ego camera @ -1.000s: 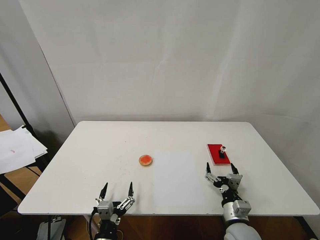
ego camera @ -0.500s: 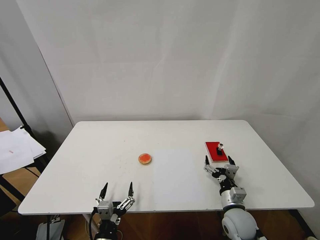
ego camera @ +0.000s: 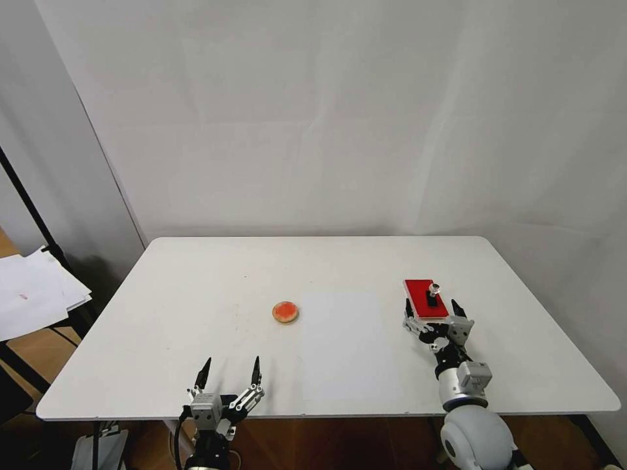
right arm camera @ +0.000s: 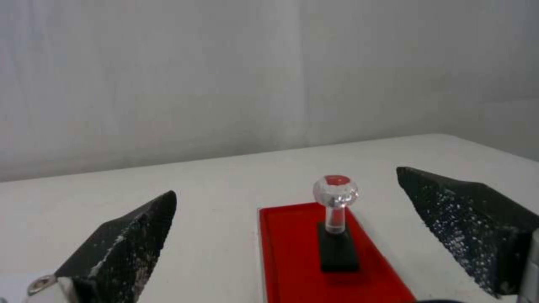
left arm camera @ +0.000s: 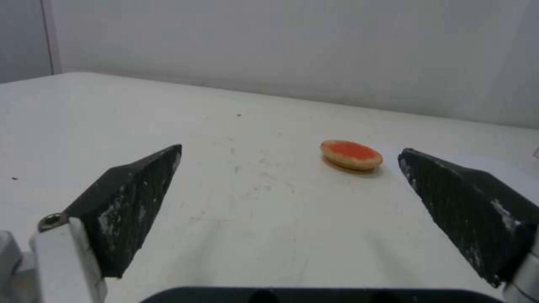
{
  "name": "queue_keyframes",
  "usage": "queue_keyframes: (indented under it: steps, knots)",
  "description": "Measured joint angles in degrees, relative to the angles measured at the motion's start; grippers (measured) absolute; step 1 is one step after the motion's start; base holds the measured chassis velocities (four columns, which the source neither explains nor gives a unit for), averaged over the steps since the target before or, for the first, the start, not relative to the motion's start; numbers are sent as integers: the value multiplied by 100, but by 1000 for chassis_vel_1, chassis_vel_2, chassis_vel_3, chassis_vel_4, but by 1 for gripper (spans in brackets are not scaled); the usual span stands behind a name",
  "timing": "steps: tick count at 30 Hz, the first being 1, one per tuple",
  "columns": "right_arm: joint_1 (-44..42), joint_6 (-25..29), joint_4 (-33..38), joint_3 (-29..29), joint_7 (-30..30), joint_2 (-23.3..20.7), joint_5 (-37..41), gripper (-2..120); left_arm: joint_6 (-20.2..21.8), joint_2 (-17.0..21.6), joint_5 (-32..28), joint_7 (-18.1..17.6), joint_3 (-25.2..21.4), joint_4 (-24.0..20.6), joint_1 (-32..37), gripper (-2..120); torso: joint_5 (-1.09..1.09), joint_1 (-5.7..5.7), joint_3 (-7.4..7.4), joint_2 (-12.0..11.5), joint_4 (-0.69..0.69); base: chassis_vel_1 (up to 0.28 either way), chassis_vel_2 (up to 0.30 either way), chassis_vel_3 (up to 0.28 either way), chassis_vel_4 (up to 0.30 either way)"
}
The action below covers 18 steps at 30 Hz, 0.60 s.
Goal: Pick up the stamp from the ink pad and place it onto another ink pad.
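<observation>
The stamp (ego camera: 432, 294) (right arm camera: 337, 219), black base with a clear round knob, stands upright on the red rectangular ink pad (ego camera: 423, 299) (right arm camera: 292, 252) at the table's right. My right gripper (ego camera: 432, 308) is open just at the pad's near end, one fingertip on each side of it, nothing held. The round orange-red ink pad (ego camera: 285, 313) (left arm camera: 351, 155) with a tan rim lies near the table's middle. My left gripper (ego camera: 228, 373) is open and idle at the near edge, some way before the round pad.
The white table (ego camera: 196, 287) has a white sheet of paper between the two pads and bare room elsewhere. A dark stand pole (ego camera: 32, 209) and a stack of white papers (ego camera: 32, 294) sit off the table's left side. A white backdrop hangs behind.
My right gripper has moved forward from a short way before the red pad until its fingertips flank the pad's near end. The left arm and both pads have stayed put.
</observation>
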Motion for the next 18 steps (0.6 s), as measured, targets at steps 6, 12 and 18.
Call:
queue_keyframes:
  steps: [6,12,18]
  knots:
    - [149,-7,-189,-42,-9,80,11,100,0,0,0,0,0,0,0,102,0,0,0,0,0,0,0,0,0]
    - [210,46,-289,-48,-42,101,6,100,0,0,0,0,0,0,0,102,0,-1,0,0,-1,0,0,0,0]
    - [522,90,-565,-47,-72,105,76,100,0,0,0,0,0,0,0,102,0,-1,0,0,-1,0,0,0,0]
